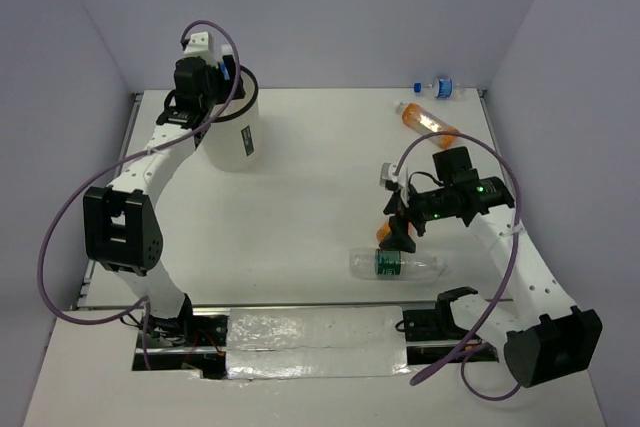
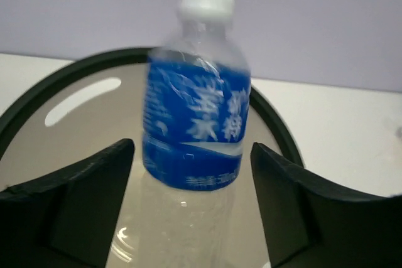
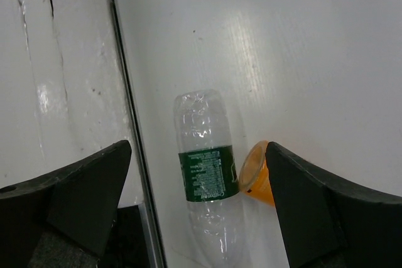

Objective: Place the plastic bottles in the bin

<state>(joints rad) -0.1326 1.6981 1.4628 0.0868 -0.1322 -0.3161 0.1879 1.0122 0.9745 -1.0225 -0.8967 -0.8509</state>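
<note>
On your far left, the left gripper hung directly over the bin, the white black-rimmed wastebasket standing at the back left of the table. In the left wrist view its two black fingers stood apart, and the blue-label bottle sat upright between them, white cap up, with a clear gap on each side, so neither finger touched it. That bottle looked blurred, and its clear lower half showed against the bin's pale inside, within the ring of the dark rim. Moving toward the middle, the green-label bottle lay on its side on the table near the front edge, well apart from the bin. Your right gripper hovered just behind and above it, fingers spread wide and clamped on nothing. In the right wrist view the green-label bottle lay below the gap between them. One orange-filled bottle lay just beside the green-label one, against the inner edge of the finger on the right of that view; you could not tell whether they touched. Farther right and back, the second orange-filled bottle lay on its side, and the tiny blue-capped bottle lay near it at the table's back edge by the wall.
</note>
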